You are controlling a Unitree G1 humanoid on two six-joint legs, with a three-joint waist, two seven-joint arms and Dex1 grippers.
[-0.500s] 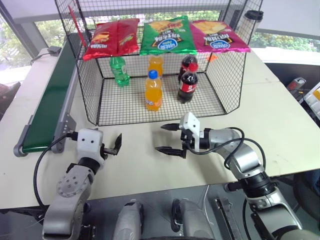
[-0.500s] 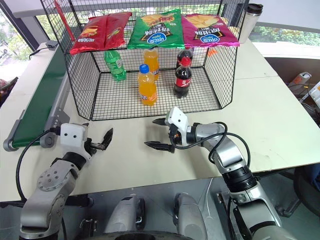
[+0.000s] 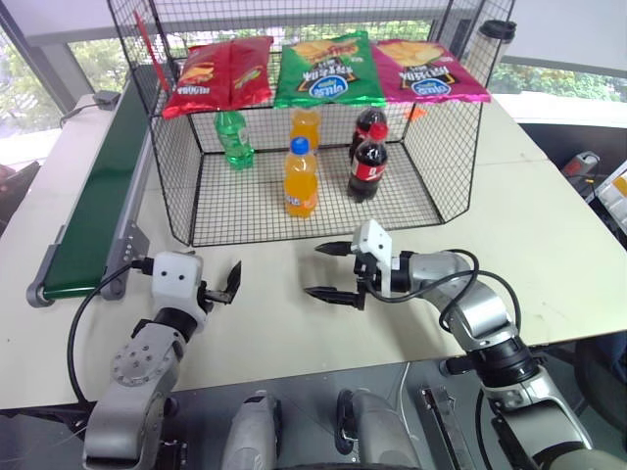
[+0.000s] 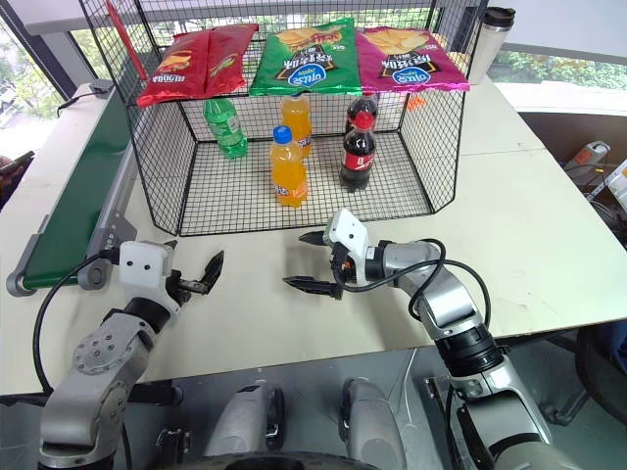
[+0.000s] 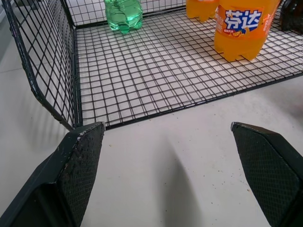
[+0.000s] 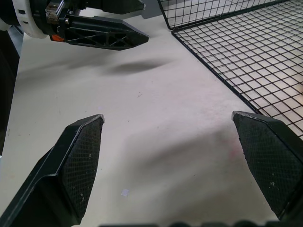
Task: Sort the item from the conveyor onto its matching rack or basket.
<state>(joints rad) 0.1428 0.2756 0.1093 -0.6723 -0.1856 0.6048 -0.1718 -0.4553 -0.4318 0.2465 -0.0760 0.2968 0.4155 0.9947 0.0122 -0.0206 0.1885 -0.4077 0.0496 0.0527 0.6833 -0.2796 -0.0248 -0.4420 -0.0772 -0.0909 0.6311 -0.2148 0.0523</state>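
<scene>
From the head, the left gripper (image 3: 227, 281) and right gripper (image 3: 329, 271) hover spread and empty over the cream table (image 3: 549, 235) before the wire cage (image 3: 167, 157). Inside its back-left corner stands the green soda bottle (image 3: 233, 138); the conveyor (image 3: 98, 196) runs alongside. Left wrist: an orange soda bottle (image 5: 242, 26) on the cage floor. Right wrist: fingers (image 6: 80, 161) apart over bare table

The scene is bright with soft daylight that comes from the windows (image 3: 59, 59) behind the table (image 3: 549, 235). Shadows are weak and diffuse; a pale one lies on the table under the left gripper (image 6: 102, 35) in the right wrist view. The chip bags (image 4: 299, 59) show a little glare. The head views are sharp, with bent lines at the edges
</scene>
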